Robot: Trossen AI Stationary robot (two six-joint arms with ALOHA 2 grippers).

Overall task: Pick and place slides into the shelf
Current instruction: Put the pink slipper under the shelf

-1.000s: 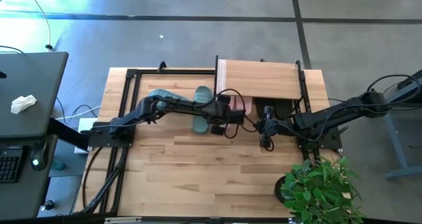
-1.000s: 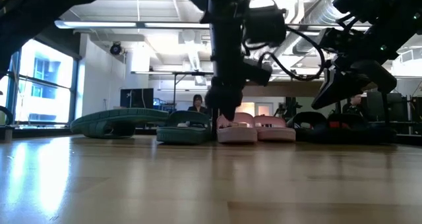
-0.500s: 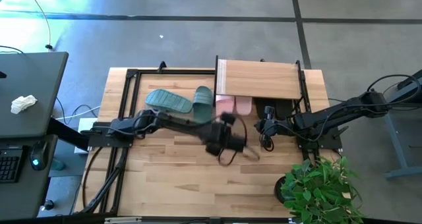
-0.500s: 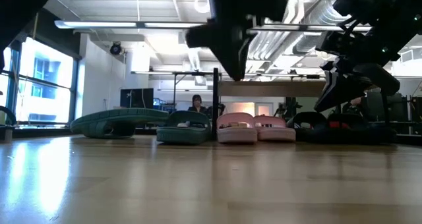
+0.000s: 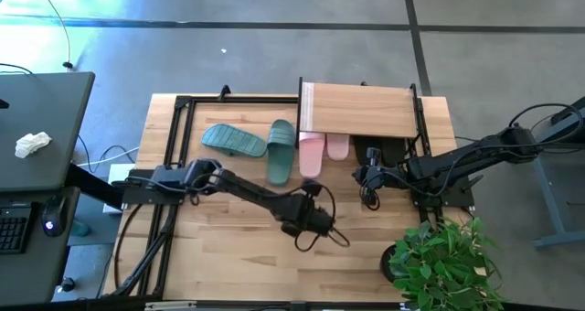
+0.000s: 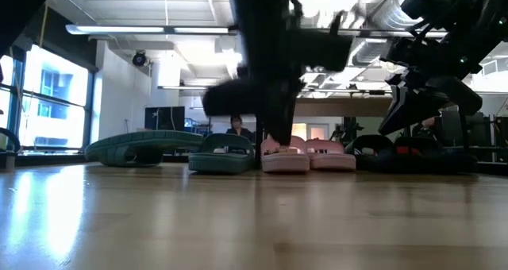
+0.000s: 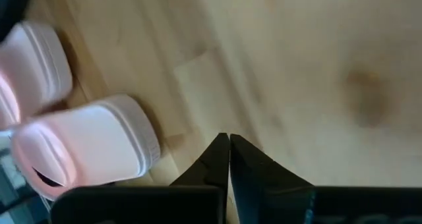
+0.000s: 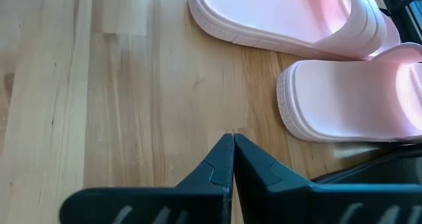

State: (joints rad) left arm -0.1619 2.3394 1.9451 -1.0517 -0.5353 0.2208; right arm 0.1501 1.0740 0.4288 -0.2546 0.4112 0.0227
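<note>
Two pale pink slides [image 5: 311, 154] [image 5: 337, 146] lie side by side on the table with their toe ends under the shelf [image 5: 361, 110], a low rack with a light wooden top. Two teal-green slides [image 5: 233, 139] [image 5: 281, 151] lie left of them. Black slides [image 6: 397, 154] sit dark under the shelf. My left gripper [image 5: 311, 217] hovers shut over bare table, nearer than the pink slides [image 7: 86, 148]. My right gripper [image 5: 366, 176] is shut, raised just right of the pink pair [image 8: 349, 99].
A bare black metal frame [image 5: 174, 146] stands along the table's left side. A potted plant [image 5: 439, 256] fills the near right corner. A dark side desk [image 5: 41, 137] stands left of the table. Open wood spans the near half of the table [image 5: 238, 256].
My left gripper has drawn back from the left pink slide toward the table's near edge. That pink slide stays on the table beside its partner. My right arm has kept still.
</note>
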